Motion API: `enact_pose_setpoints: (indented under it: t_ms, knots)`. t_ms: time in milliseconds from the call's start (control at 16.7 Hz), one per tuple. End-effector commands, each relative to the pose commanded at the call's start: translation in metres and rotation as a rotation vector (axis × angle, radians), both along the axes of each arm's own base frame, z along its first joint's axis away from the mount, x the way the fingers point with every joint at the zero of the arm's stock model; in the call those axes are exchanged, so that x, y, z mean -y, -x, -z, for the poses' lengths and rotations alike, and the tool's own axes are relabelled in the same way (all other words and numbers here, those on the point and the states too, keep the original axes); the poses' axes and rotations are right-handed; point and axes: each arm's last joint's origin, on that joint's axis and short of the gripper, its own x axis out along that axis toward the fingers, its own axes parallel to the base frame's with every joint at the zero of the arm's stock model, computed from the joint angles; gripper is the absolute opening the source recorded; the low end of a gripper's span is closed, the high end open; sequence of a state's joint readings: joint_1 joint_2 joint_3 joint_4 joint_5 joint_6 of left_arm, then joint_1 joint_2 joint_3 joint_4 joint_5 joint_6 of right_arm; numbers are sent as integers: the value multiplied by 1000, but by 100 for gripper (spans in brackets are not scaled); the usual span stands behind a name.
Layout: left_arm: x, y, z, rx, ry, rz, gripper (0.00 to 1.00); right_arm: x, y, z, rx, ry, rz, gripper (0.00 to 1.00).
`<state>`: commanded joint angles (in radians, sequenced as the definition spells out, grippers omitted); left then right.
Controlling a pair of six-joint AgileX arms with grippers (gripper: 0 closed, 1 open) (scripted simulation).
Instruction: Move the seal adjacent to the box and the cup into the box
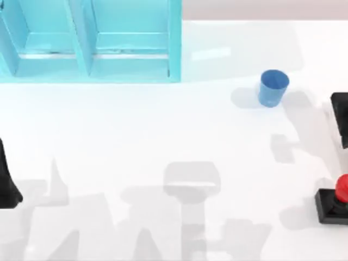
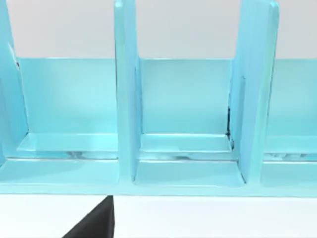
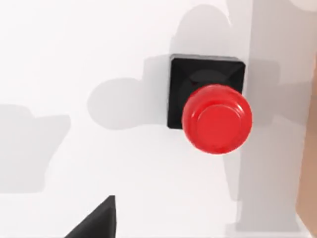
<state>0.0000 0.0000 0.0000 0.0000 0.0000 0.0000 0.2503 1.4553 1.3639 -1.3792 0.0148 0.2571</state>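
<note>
With its finger state impossible to tell, the right gripper (image 1: pixel 341 117) should descend squarely over the seal (image 1: pixel 338 200), standing untouched near the table's (image 1: pixel 163 136) right edge, well apart from the box (image 1: pixel 92 43), and pinch its red knob.

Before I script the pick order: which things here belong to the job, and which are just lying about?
Belong to the job:
seal, at the table's right edge
cup, upright, right of the box
box, at the top left

Just lying about:
nothing besides the table

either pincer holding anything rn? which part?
Nothing is held. The seal sits free on the table at the right edge, the blue cup stands alone, both outside the box.
</note>
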Motion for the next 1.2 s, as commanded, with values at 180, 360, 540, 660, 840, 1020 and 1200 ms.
enact_pose_setpoints:
  t_ms: [180,360,540,660,840,1020,1200]
  knots:
    - [0,0,0,0,0,0,100,0,1,-5,0,1,-1,100]
    - [0,0,0,0,0,0,100,-1,0,-4,-2,2,-3,100]
    - [0,0,0,0,0,0,100,-6,-17,-5,-1,7,2,100]
    - [0,0,0,0,0,0,100,-15,-42,-4,3,11,7,100]
    - [0,0,0,0,0,0,100,-36,-97,5,21,14,10,100]
    - [0,0,0,0,0,0,100,-62,-157,31,51,12,9,100]
    - [0,0,0,0,0,0,100,-84,-199,63,78,10,6,100]
